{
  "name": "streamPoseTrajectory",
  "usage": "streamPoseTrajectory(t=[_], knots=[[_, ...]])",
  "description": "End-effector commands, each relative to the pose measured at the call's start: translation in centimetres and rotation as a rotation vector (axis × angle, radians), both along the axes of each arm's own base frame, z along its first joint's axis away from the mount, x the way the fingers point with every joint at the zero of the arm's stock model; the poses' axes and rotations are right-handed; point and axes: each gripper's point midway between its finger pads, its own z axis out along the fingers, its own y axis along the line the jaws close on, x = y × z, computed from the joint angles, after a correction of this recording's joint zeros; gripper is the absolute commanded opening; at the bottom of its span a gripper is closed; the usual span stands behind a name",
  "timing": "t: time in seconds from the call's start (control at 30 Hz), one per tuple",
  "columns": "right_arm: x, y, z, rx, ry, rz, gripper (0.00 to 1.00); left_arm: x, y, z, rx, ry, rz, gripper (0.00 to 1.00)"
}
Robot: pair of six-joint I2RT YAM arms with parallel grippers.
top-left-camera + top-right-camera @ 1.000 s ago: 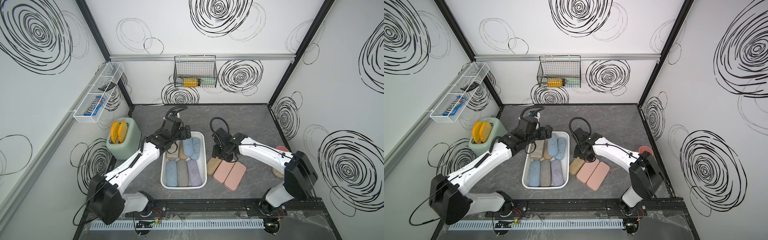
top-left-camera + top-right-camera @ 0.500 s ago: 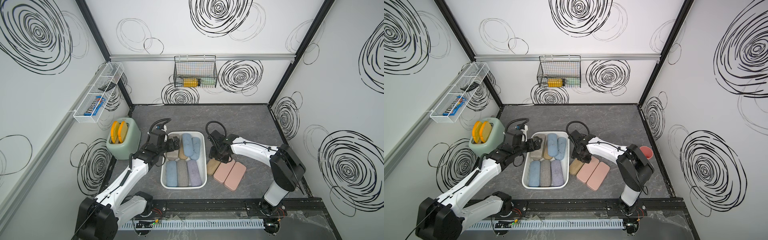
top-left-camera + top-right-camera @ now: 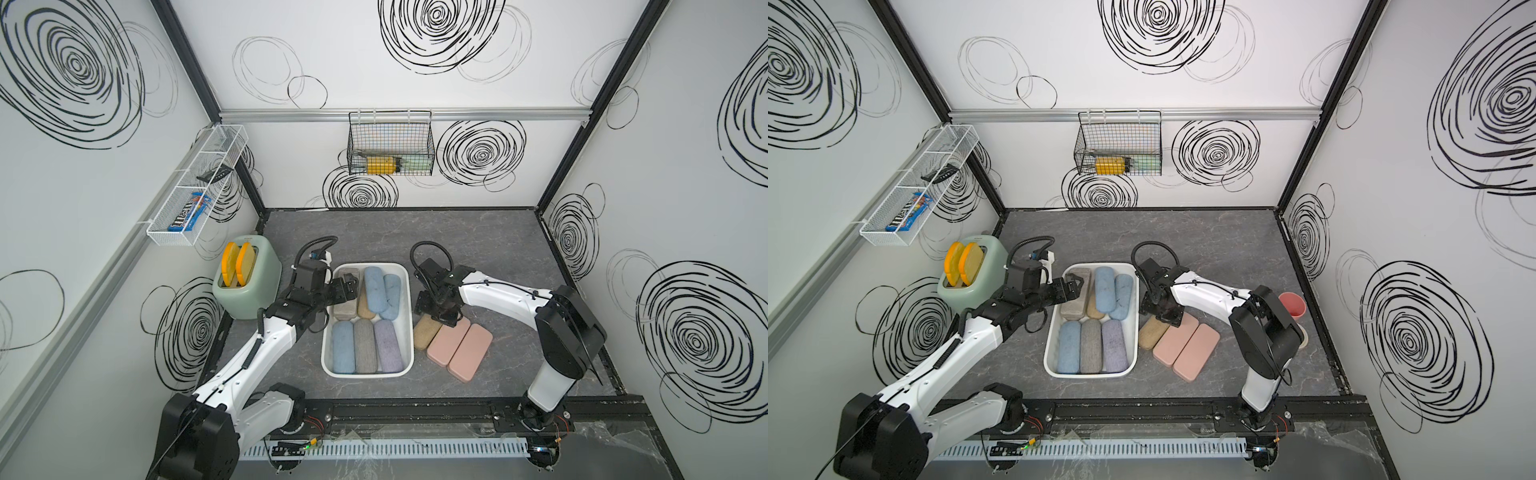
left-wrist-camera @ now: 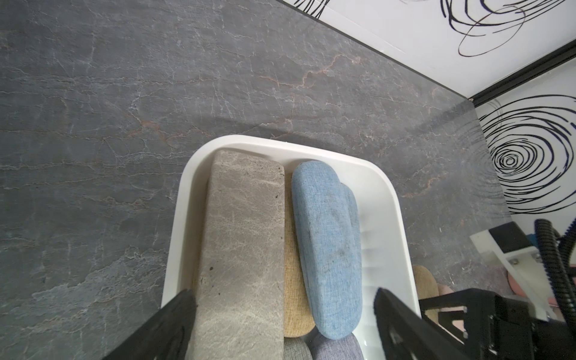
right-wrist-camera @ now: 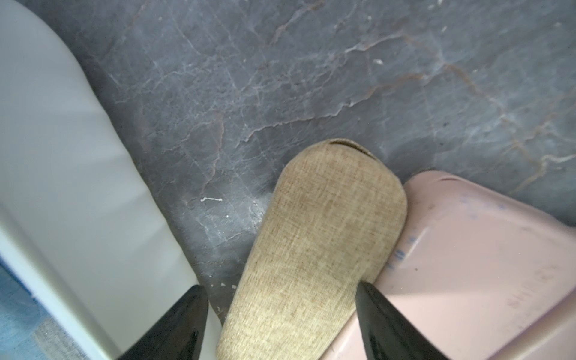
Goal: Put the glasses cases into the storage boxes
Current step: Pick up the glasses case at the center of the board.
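The white storage box (image 3: 368, 374) (image 3: 1090, 374) holds several glasses cases: a flat grey-beige one (image 4: 240, 237), a tan one (image 4: 294, 296), blue ones (image 4: 327, 246) and, in the near row, blue, grey (image 3: 365, 347) and lilac (image 3: 388, 347). My left gripper (image 4: 283, 314) (image 3: 350, 286) hovers open over the box's far left part, its jaws wide either side of the grey-beige and blue cases, gripping nothing. On the table right of the box lie a tan case (image 5: 321, 237) (image 3: 427, 331) and two pink cases (image 3: 449, 340) (image 3: 469, 354). My right gripper (image 5: 280, 308) (image 3: 441, 313) stands open astride the tan case's far end.
A green toaster (image 3: 247, 282) stands left of the box, close to my left arm. A pink cup (image 3: 1292, 304) sits by the right wall behind my right arm. A wire basket (image 3: 390, 145) hangs on the back wall and a mesh shelf (image 3: 195, 187) on the left wall.
My left arm has drawn back toward the front left, its gripper still open over the box. My right gripper's jaws have spread wider over the tan case.
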Motion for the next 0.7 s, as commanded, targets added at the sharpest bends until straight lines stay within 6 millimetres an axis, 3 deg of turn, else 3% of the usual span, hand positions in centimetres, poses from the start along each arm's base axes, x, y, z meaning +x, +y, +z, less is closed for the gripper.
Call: streamPoseTrajectory(t=[0.0,0.5,0.67], knots=[[-1.1,-1.9,-1.1,-0.081,0.048,-0.015,0.82,0.6,-0.3,0.4,-0.022,-0.028,-0.006,0.93],[1.1,-2.8,-1.1,-0.116,0.016,-0.004,0.84,0.4,-0.2,-0.2,-0.008,-0.016,-0.001,0.92],[2.5,-1.3,-1.3,-0.096,0.008,0.039,0.83,0.4,-0.1,-0.1,0.001,-0.02,0.003,0.92]])
